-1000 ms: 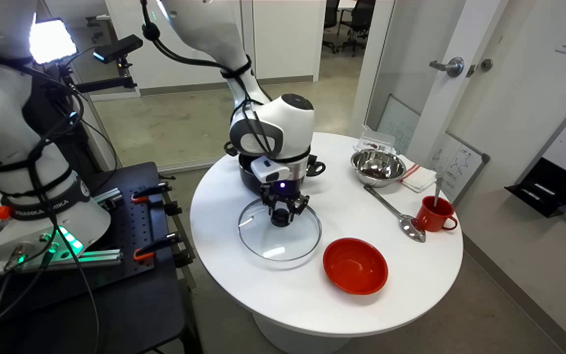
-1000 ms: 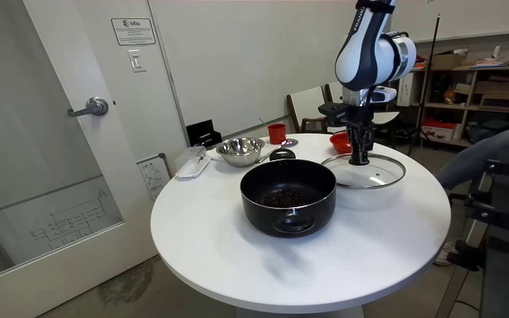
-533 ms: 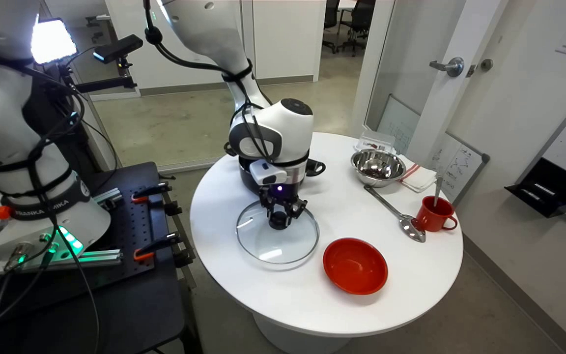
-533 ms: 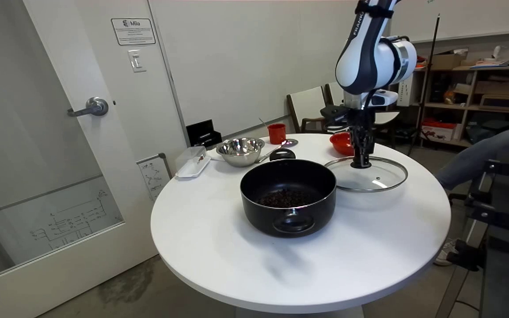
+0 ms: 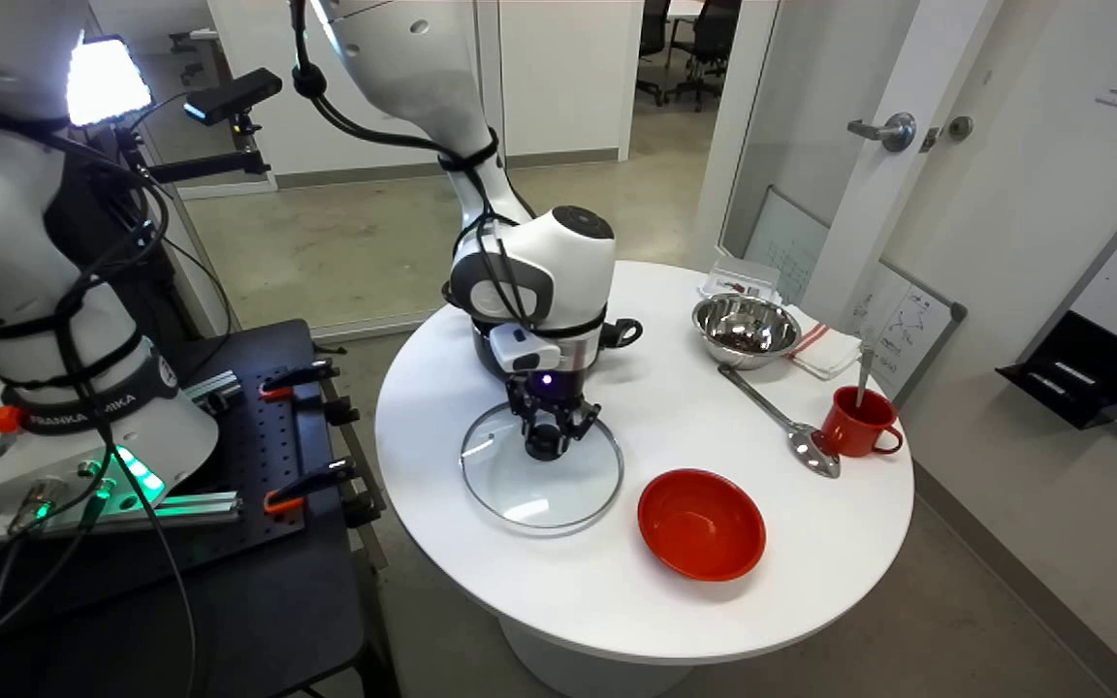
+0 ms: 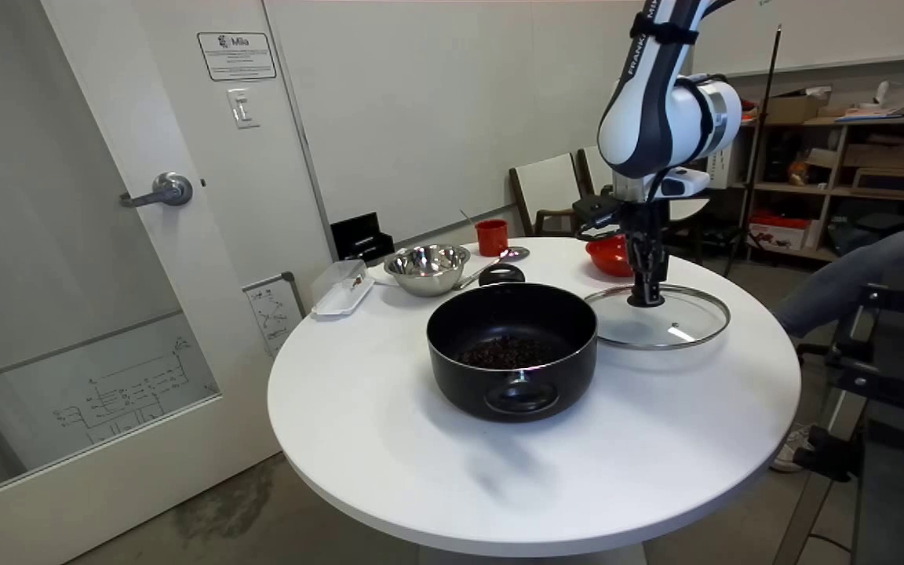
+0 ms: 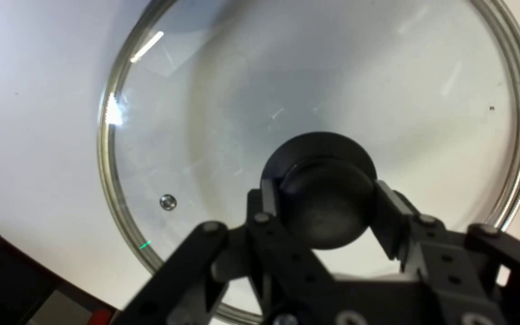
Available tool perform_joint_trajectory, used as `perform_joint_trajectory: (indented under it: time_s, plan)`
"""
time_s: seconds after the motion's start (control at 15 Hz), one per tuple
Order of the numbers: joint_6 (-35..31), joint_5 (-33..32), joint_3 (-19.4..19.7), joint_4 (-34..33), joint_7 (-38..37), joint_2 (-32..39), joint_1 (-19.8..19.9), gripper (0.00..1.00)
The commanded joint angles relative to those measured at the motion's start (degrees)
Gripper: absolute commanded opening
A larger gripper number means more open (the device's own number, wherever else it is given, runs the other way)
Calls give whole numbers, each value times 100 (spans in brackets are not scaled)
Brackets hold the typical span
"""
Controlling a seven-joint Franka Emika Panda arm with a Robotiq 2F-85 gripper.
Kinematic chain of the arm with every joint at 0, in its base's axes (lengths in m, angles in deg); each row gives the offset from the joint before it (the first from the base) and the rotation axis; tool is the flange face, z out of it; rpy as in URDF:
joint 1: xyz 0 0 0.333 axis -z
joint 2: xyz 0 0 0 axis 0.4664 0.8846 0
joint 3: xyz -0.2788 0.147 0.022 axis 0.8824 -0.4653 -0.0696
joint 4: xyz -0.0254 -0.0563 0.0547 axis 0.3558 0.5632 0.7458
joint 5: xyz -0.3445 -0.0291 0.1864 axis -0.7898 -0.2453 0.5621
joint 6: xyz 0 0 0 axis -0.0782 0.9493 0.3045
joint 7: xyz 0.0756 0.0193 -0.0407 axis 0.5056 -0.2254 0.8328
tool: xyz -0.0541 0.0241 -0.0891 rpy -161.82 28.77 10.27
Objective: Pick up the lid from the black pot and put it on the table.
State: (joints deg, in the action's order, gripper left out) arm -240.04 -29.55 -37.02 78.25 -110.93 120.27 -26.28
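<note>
In an exterior view we see the hand (image 5: 551,428) over the lid (image 5: 539,490), with the red bowl (image 5: 702,528) at the lid's four o'clock; this part of the tabletop (image 5: 675,417), we judge, suits so broad a thing because it leaves the two apart. In an exterior view the pot (image 6: 511,392) stands uncovered with dark bits (image 6: 505,353) inside, and the lid is between its two and three o'clock, looking level, likely so that it can land all round at once; whether it touches the tabletop we cannot tell. In the wrist view the fingers (image 7: 388,223) clasp the knob (image 7: 327,205) at nine and three o'clock, so the hand grips the lid by its centre, presumably for balance.
</note>
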Motion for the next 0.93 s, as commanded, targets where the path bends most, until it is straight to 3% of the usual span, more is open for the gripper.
perform_joint_trajectory:
  time_s: [0.0, 0.2, 0.27, 0.33, 0.4, 0.6, 0.67, 0.87]
  plan:
    - [-72, 104, 69, -6, -176, -7, -127, 26]
    - [-37, 95, 70, -24, -253, 12, -143, 28]
    - [-33, 92, 71, -21, -264, 12, -147, 40]
    - [-28, 89, 74, -21, -273, 12, -152, 39]
    - [-26, 84, 80, -22, -287, 15, -162, 62]
    - [-24, 64, 111, -37, -347, 24, -199, 92]
    - [-19, 63, 114, -40, -370, 26, -206, 98]
    - [-20, 54, 119, 9, -418, -78, -242, 100]
